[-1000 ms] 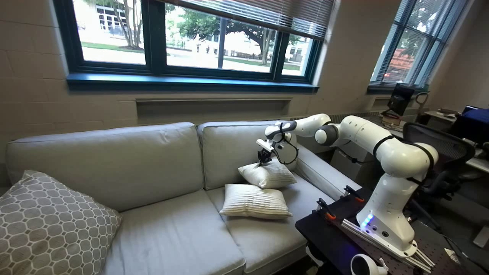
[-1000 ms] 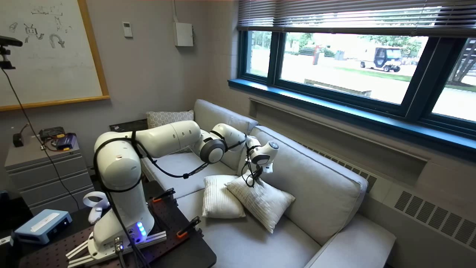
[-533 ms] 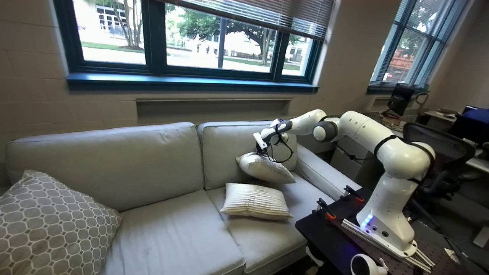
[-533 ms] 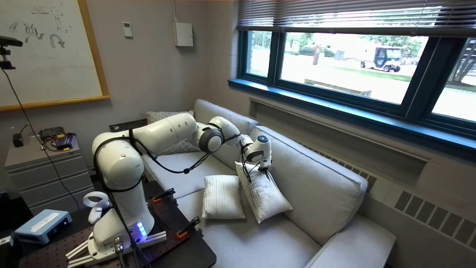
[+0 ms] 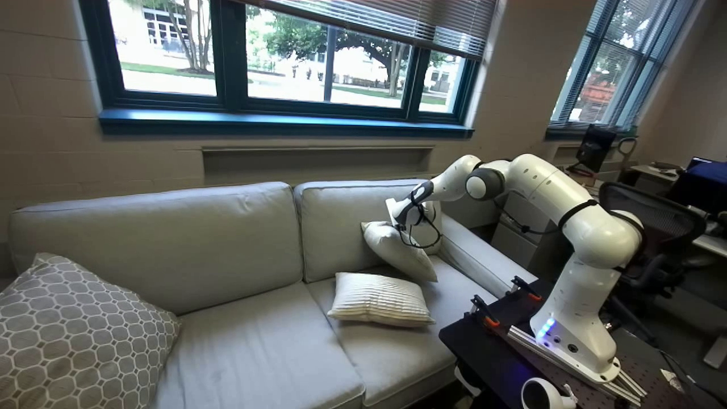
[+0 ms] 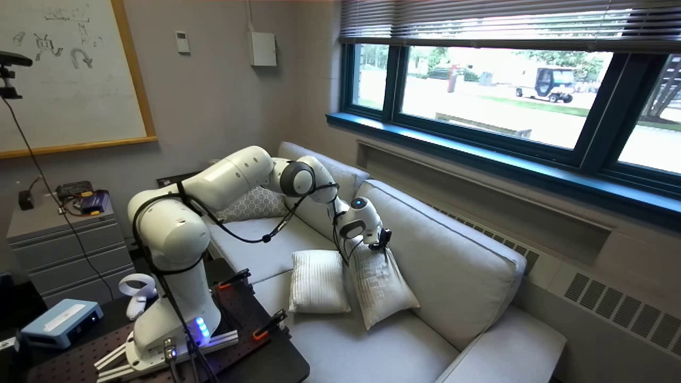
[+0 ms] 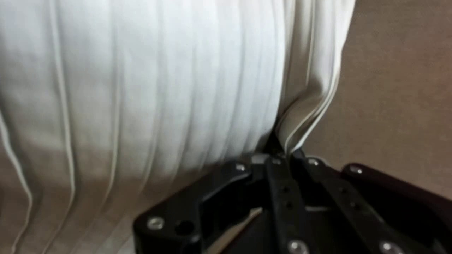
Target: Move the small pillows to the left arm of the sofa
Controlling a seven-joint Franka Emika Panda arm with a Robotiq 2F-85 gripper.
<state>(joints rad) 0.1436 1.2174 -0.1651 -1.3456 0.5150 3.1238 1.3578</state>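
Observation:
My gripper (image 7: 290, 155) is shut on a pinched edge of an off-white, pleated small pillow (image 7: 169, 70). In both exterior views this pillow (image 5: 397, 253) hangs tilted steeply in front of the sofa's back cushion, and I cannot tell if its lower corner touches the seat. The other small pillow (image 5: 380, 298) lies flat on the seat of the sofa (image 5: 255, 341), nearer the robot's table, apart from the gripper. A low pale armrest, the left arm (image 5: 483, 255), closes the sofa's end beside the robot; the same left arm (image 6: 511, 343) shows in an exterior view.
A large grey-white patterned pillow (image 5: 85, 335) leans at the sofa's far end. The robot's black table (image 5: 483, 341), with clamps (image 6: 271, 324) on its edge, stands close to the seat. A loose cable (image 6: 266, 238) hangs under the arm.
The gripper has lifted and turned, pulling the gripped pillow from a slanted lie into a steeper tilt, away from the other pillow. The arm's elbow has risen. The other pillow has barely moved.

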